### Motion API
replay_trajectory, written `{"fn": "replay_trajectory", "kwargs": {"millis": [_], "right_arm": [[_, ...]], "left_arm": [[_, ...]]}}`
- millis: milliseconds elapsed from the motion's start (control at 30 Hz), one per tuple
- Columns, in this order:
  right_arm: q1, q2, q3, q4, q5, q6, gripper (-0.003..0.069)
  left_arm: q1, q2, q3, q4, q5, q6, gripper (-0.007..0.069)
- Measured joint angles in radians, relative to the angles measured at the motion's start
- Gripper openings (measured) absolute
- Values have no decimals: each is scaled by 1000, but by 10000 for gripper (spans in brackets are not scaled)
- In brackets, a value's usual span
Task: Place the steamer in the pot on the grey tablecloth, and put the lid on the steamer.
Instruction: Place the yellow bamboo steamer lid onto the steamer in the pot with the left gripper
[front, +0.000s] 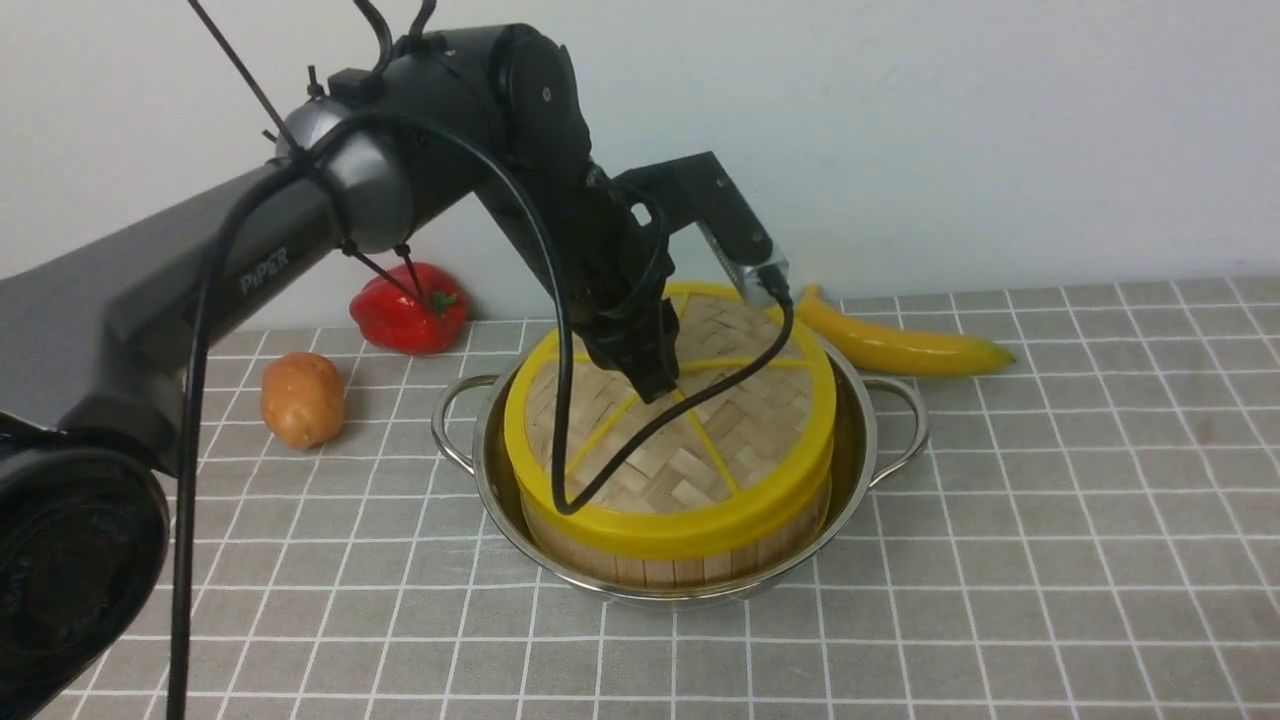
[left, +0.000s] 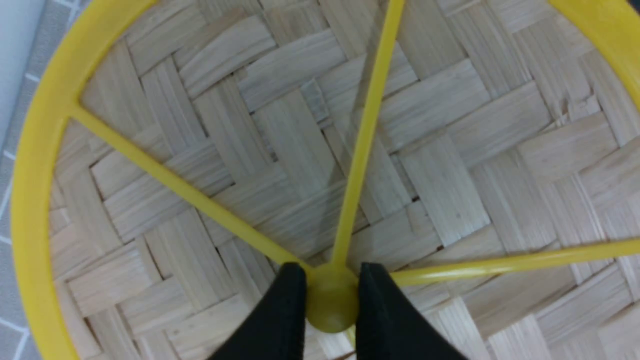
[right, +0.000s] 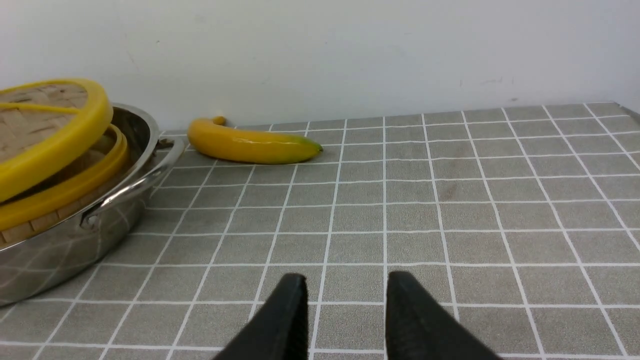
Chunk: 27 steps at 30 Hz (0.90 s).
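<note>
The steamer (front: 690, 570) stands in the pot (front: 862, 440) on the grey tablecloth (front: 1000, 550). Its contents are hidden under the lid (front: 700, 450). My left gripper (front: 655, 385) is shut on the lid's yellow centre hub; in the left wrist view the fingers (left: 287, 310) clamp the hub on both sides, with the gripper (left: 330, 280) over the woven lid (left: 280, 125). In the right wrist view the lid (right: 55, 145) sits tilted, one side raised above the steamer's rim (right: 75, 185) inside the pot (right: 65, 250). My right gripper (right: 345, 295) is open and empty, low over the cloth, apart from the pot.
A yellow banana (front: 900, 345) lies behind the pot on the right, also in the right wrist view (right: 250, 145). A red pepper (front: 410, 310) and a potato (front: 302, 398) lie at the back left. A white wall bounds the far edge.
</note>
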Motion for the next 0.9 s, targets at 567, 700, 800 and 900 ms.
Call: {"fn": "replay_trajectory", "kwargs": {"millis": [567,700,800,900], "right_arm": [[0,0,0,0,0,-2,242],[0,0,0,0,0,-2,242],[0,0,0,0,0,-2,242],[0,0,0,-1,0,-2,242]], "left_arm": [[-5,17,0,6,-19,1,117],[-5,17,1,8,-37,1,117],[-5,18,1,8,-39,1,117],[-5,18,1,8,-41,1,117]]}}
